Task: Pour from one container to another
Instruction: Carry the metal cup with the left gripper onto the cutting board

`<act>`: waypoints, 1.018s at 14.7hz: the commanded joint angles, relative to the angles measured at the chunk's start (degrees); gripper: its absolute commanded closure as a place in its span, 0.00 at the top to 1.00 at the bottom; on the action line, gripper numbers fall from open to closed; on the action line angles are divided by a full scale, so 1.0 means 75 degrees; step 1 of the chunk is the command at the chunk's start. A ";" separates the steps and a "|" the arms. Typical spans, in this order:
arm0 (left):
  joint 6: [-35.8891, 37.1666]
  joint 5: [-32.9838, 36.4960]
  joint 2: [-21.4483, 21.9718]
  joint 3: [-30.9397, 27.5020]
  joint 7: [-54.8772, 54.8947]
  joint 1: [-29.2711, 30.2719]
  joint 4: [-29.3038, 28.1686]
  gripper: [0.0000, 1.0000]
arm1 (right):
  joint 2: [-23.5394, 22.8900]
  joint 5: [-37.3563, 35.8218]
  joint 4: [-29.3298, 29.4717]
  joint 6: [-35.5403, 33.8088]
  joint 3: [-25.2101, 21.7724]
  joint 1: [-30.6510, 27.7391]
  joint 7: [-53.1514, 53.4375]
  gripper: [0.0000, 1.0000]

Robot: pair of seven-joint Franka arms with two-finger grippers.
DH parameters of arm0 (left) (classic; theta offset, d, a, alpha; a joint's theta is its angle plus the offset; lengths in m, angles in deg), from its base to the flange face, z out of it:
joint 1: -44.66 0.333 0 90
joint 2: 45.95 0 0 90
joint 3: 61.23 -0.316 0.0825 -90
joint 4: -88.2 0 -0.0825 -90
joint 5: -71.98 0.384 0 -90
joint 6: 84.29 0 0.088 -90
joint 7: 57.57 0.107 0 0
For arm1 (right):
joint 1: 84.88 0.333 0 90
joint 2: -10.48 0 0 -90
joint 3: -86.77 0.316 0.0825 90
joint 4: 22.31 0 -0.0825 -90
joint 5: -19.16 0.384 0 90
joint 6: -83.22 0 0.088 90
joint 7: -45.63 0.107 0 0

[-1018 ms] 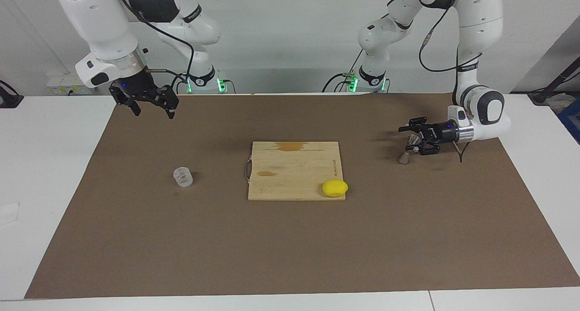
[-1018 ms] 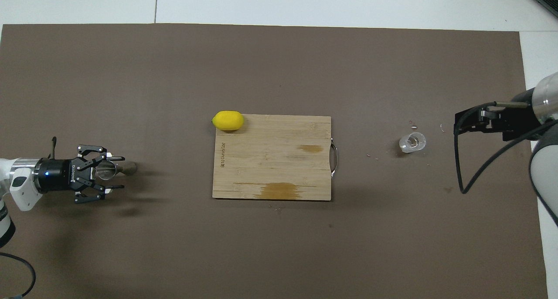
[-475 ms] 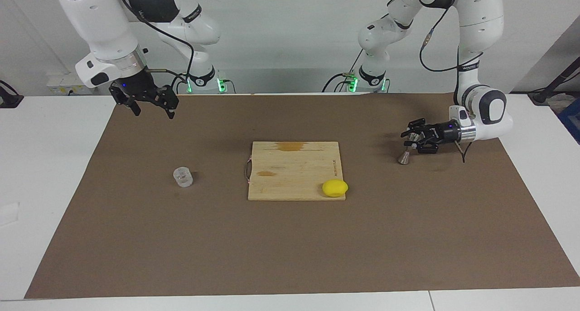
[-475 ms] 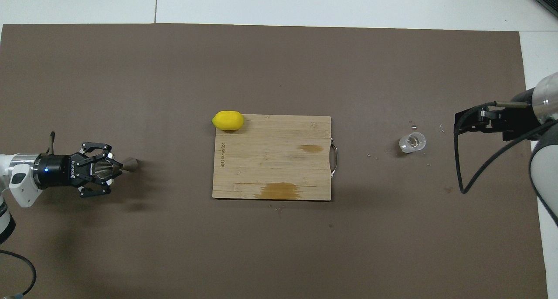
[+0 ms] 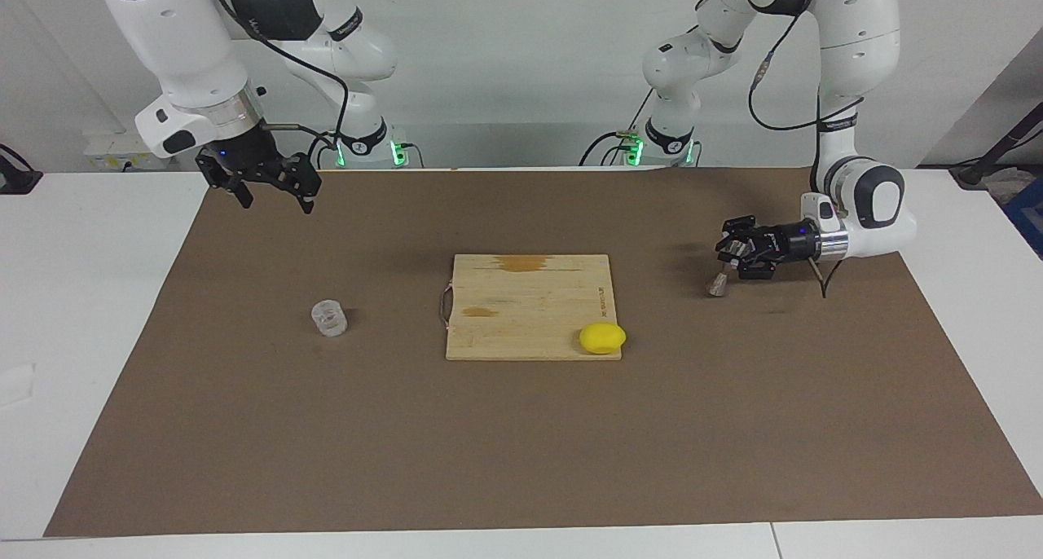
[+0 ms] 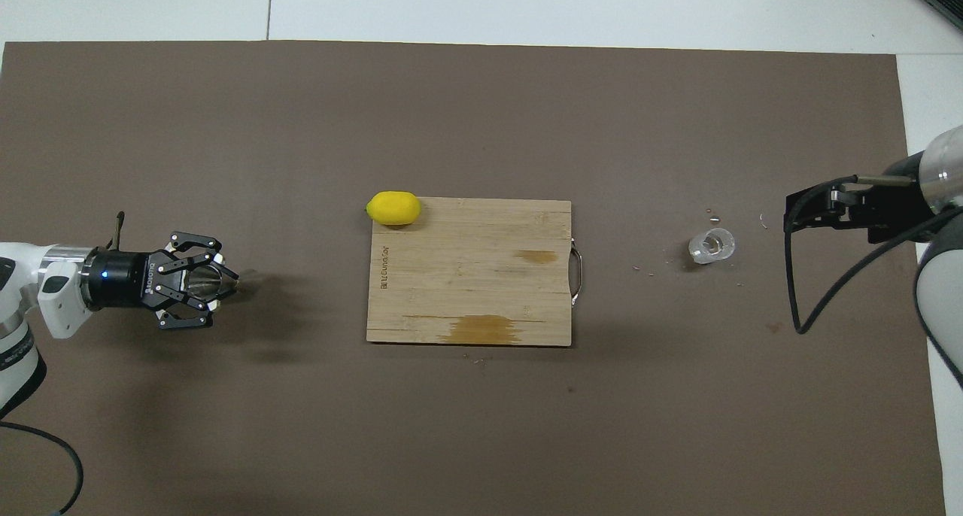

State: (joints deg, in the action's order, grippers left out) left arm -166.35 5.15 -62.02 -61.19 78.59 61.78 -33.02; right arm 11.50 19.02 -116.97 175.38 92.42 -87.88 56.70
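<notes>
Lemon (image 5: pixel 603 337) on board (image 5: pixel 530 298), between cup (image 5: pixel 329 318) and jigger (image 5: pixel 720 279).

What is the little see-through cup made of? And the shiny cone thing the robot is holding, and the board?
The cup looks like clear, thick glass, though clear plastic is possible: the mat shows through it. The cone thing, a jigger, looks like shiny silvery metal. The board looks like pale wood, with visible grain and stains.

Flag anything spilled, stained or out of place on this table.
Small bits lie scattered on the mat around the glass cup. The cutting board carries two brown stains, and the lemon overhangs its corner. Nothing is tipped over.
</notes>
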 commanded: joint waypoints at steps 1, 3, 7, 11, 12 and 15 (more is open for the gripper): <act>-0.0191 -0.0544 0.0478 -0.0099 -0.0507 -0.0664 -0.0161 0.06 | 0.0158 0.0182 -0.0141 -0.0007 0.0021 -0.0105 -0.0094 1.00; -0.0611 -0.0966 0.0665 -0.0099 -0.0740 -0.1260 -0.0337 0.07 | 0.0158 0.0182 -0.0141 0.0004 0.0021 -0.0105 -0.0094 1.00; -0.1922 -0.2079 0.1110 -0.0088 -0.1198 -0.2677 -0.0688 0.08 | 0.0158 0.0182 -0.0141 0.0004 0.0021 -0.0105 -0.0094 1.00; -0.3738 -0.3496 0.1545 -0.0088 -0.1702 -0.4399 -0.0923 0.08 | 0.0158 0.0182 -0.0141 0.0004 0.0021 -0.0105 -0.0094 1.00; -0.4230 -0.3929 0.1545 -0.0088 -0.1702 -0.4810 -0.0923 0.09 | 0.0158 0.0182 -0.0141 0.0004 0.0021 -0.0105 -0.0140 1.00; -0.5602 -0.5370 0.1358 -0.0088 -0.1621 -0.5959 -0.0795 0.13 | 0.0158 0.0182 -0.0141 0.0004 -0.0014 -0.0222 -0.0141 1.00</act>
State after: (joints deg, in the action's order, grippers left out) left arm -202.77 -29.30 -52.56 -60.69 66.25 22.04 -37.82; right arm 11.50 19.02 -116.97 175.38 92.37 -88.22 56.70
